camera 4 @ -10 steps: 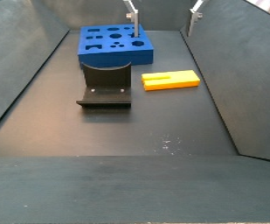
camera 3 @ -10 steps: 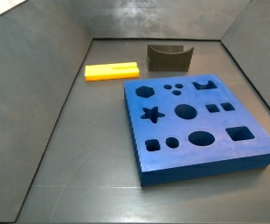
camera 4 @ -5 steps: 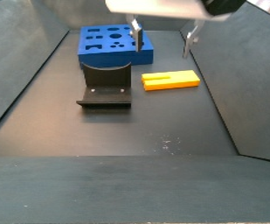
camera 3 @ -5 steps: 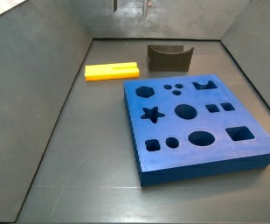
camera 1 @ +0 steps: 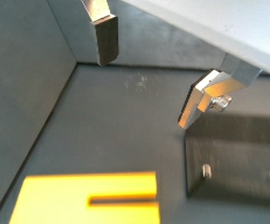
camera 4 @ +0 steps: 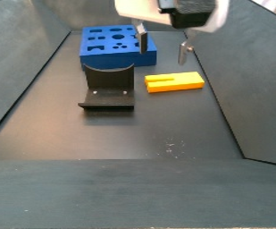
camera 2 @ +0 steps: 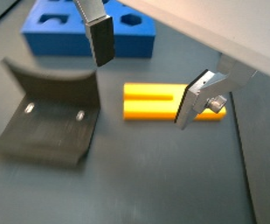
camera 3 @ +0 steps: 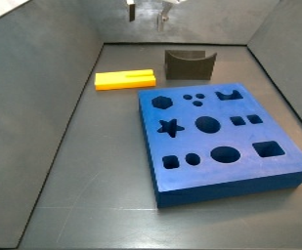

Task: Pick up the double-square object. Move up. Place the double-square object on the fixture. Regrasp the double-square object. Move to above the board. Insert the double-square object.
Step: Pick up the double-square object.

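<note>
Silver-fingered hand (camera 2: 143, 74) hangs wide and empty above the yellow double-square object (camera 2: 161, 101), touching nothing.

No readable text anywhere, honestly: nothing printed on the blue board (camera 3: 220, 130), the yellow block (camera 4: 175, 82), the dark fixture (camera 4: 108, 85) or the tool (camera 2: 143, 73) above the floor.

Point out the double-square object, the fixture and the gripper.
double-square object (camera 4: 175, 82): side view, middle of its top face.
fixture (camera 4: 108, 87): side view, its upright back.
gripper (camera 2: 147, 79): wrist view, midway between the fingertips, nothing held, above the floor.
</note>
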